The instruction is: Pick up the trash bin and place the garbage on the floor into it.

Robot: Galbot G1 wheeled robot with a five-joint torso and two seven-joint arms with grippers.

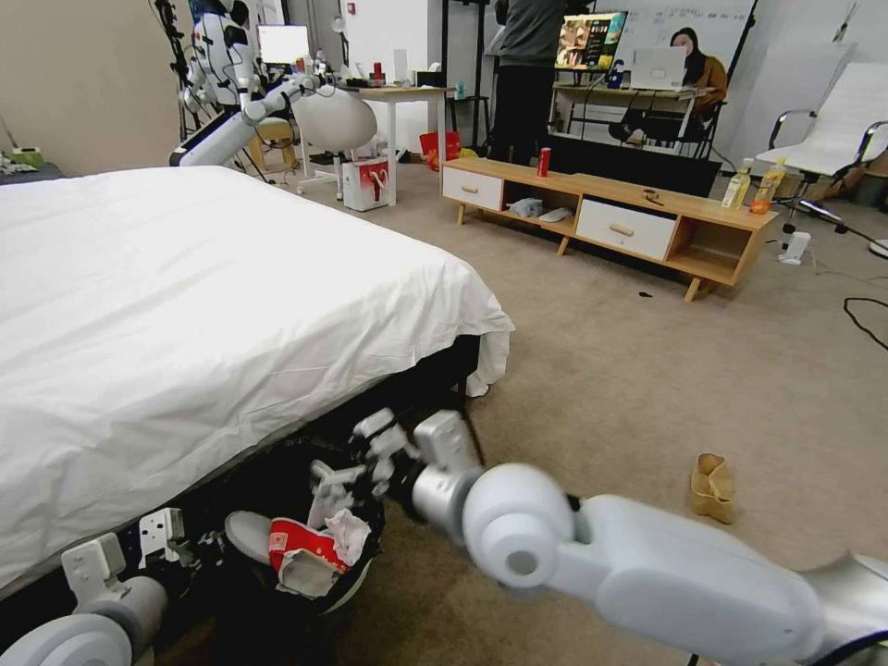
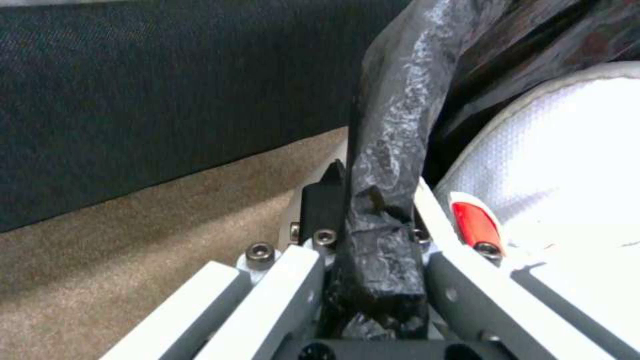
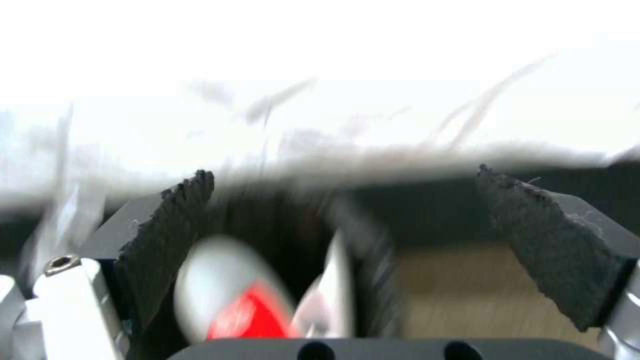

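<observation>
Bin [image 1: 305, 555] beside the bed [image 1: 185, 305] holds a red-and-white wrapper [image 1: 310, 546]; the left gripper [image 2: 373, 220] clamps its bagged rim. Right gripper [image 3: 353, 240] hangs above, jaws spread.

Trash bin [image 1: 242, 535]: white shell, crinkly black liner with a grey sheen. Crushed wrapper [image 1: 301, 548] inside it: red and white, beside a crumpled white tissue [image 1: 350, 531]. Paper bag [image 1: 711, 487]: tan. Floor [image 1: 610, 370]: plain beige-grey carpet. Bed sheet [image 1: 185, 277]: plain white over a black base. Both arms: white and pale grey; right gripper [image 3: 347, 240] pads black and rough-textured. Cabinet [image 1: 601, 217]: light wood, white drawers.
</observation>
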